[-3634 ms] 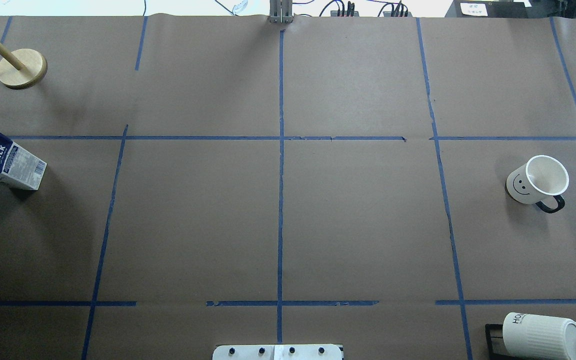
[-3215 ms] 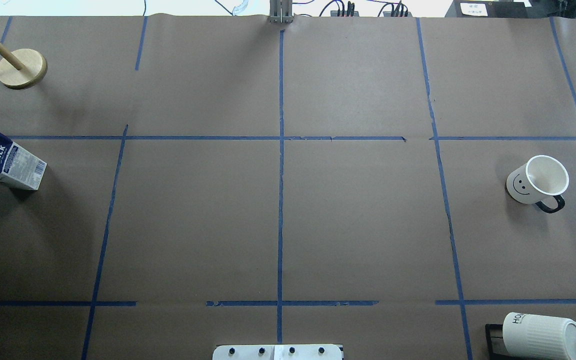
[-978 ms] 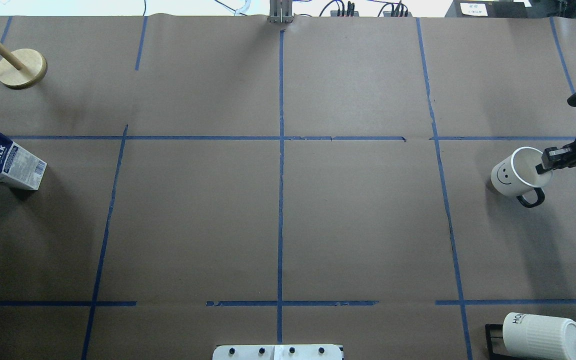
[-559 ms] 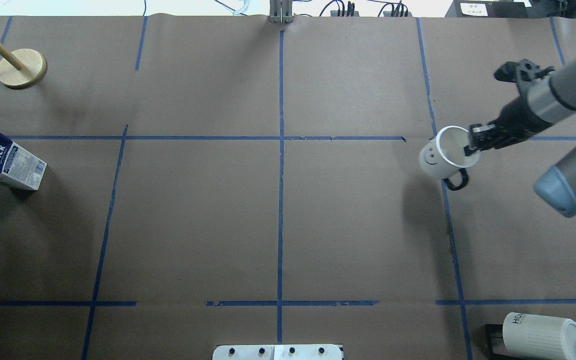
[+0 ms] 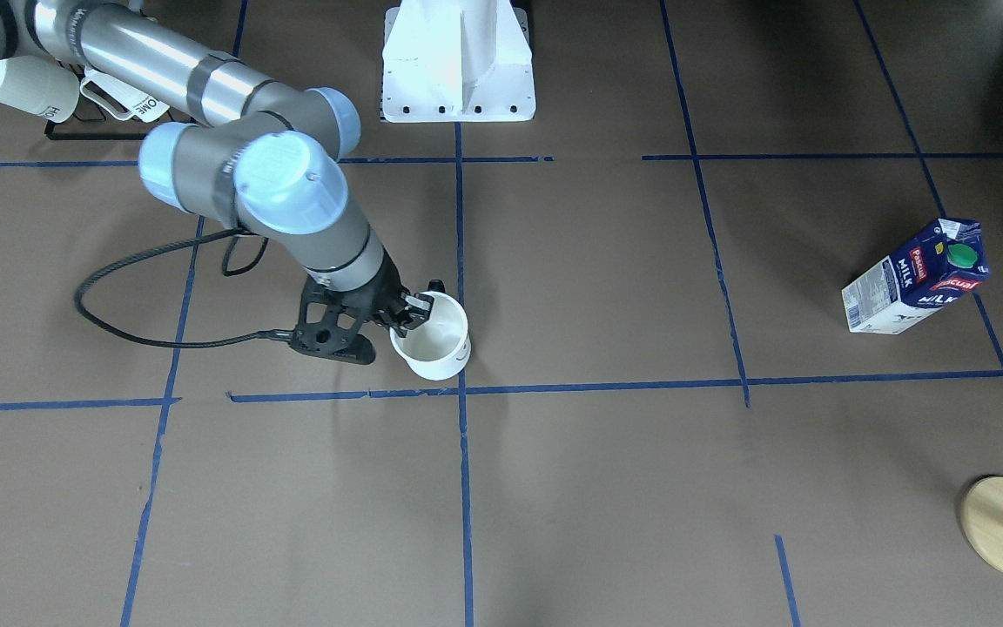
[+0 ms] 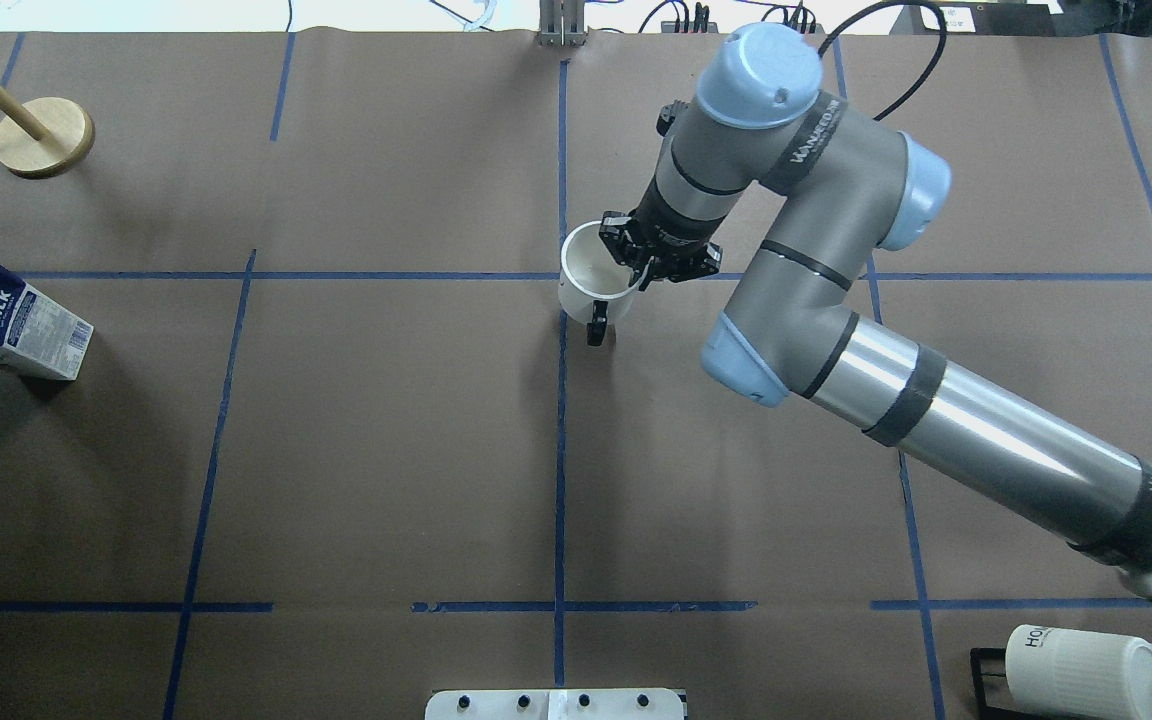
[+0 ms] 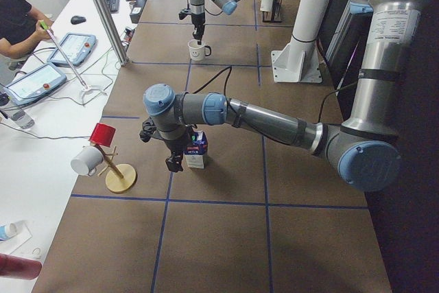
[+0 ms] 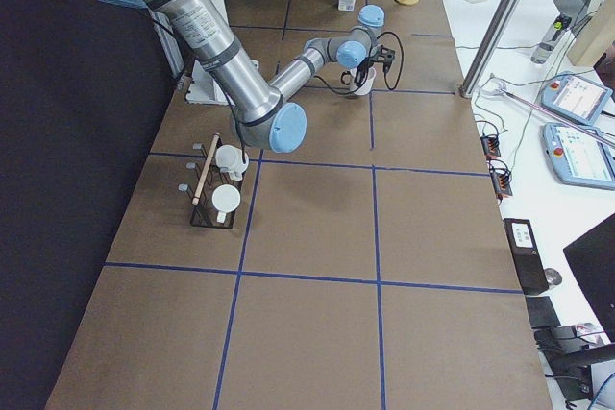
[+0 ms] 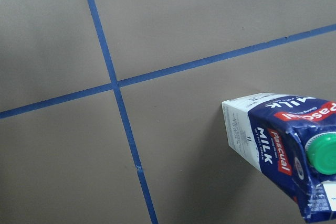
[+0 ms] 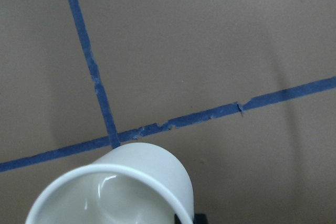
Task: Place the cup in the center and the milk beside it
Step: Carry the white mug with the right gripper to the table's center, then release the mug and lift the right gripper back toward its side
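Observation:
The white cup (image 6: pixel 591 283) hangs a little tilted from my right gripper (image 6: pixel 635 270), which is shut on its rim, one finger inside and one outside. It sits right at the center crossing of blue tape (image 6: pixel 563 276), just to the right of it. I cannot tell whether its base touches the paper. The front view shows the same grip (image 5: pixel 410 314) on the cup (image 5: pixel 436 347). The milk carton (image 6: pixel 14 322) stands at the far left edge. My left gripper (image 7: pixel 175 161) hovers by the milk (image 7: pixel 197 154); I cannot tell if it is open.
A wooden mug stand (image 6: pixel 43 137) stands at the far left corner. Two ribbed HOME mugs on a black rack (image 6: pixel 1084 670) sit at the near right corner. My right arm (image 6: pixel 946 400) stretches across the right half. Its cable (image 5: pixel 144 340) loops in the air beside the wrist.
My right arm came in from the right, closed on the cup's rim and carried it left to the center crossing. The milk has not moved.

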Robot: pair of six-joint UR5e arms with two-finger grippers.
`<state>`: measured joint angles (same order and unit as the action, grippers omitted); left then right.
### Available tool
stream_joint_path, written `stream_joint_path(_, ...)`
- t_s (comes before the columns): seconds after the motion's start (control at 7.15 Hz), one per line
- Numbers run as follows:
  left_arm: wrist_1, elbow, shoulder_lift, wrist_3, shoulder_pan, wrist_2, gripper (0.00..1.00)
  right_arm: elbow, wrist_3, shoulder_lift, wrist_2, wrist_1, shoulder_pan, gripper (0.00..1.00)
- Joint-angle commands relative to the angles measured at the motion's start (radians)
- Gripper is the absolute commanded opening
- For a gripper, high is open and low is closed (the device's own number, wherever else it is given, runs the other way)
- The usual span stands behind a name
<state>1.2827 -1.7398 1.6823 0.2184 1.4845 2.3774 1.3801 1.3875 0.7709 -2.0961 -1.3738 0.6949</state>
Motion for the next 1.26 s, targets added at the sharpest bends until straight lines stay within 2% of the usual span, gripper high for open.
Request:
stream_joint_path(0.0,-0.002,-0.017,0.000,-0.001,-0.001,0.012,1.00,-0.029,0.010,-0.016,0.021,0.010,-0.025,0.99)
stream_joint_path(0.14,-0.005,-0.029,0.016,-0.011,-0.001,0.067,1.00,-0.015,0.008,-0.022,0.010,0.010,-0.022,1.00)
stream_joint_path(0.28,-0.002,-0.055,0.048,-0.163,-0.021,0.087,1.00,0.072,0.008,0.019,-0.022,-0.013,0.033,1.00)
stream_joint_path(0.42,0.000,-0.085,0.068,-0.313,-0.097,0.073,1.00,0.212,-0.010,0.159,-0.118,-0.025,0.146,1.00)
stream_joint_path(0.56,-0.002,-0.086,0.063,-0.347,-0.140,0.071,1.00,0.291,-0.127,0.282,-0.231,-0.025,0.298,1.00)
stream_joint_path(0.7,-0.002,-0.073,0.063,-0.382,-0.165,0.065,1.00,0.299,-0.304,0.371,-0.308,-0.025,0.416,1.00)
stream_joint_path(0.84,0.000,-0.072,0.063,-0.396,-0.197,0.021,1.00,0.297,-0.447,0.449,-0.320,-0.022,0.457,1.00)
stream_joint_path(1.12,0.001,-0.051,0.062,-0.398,-0.216,-0.003,1.00,0.287,-0.516,0.478,-0.312,-0.019,0.459,1.00)
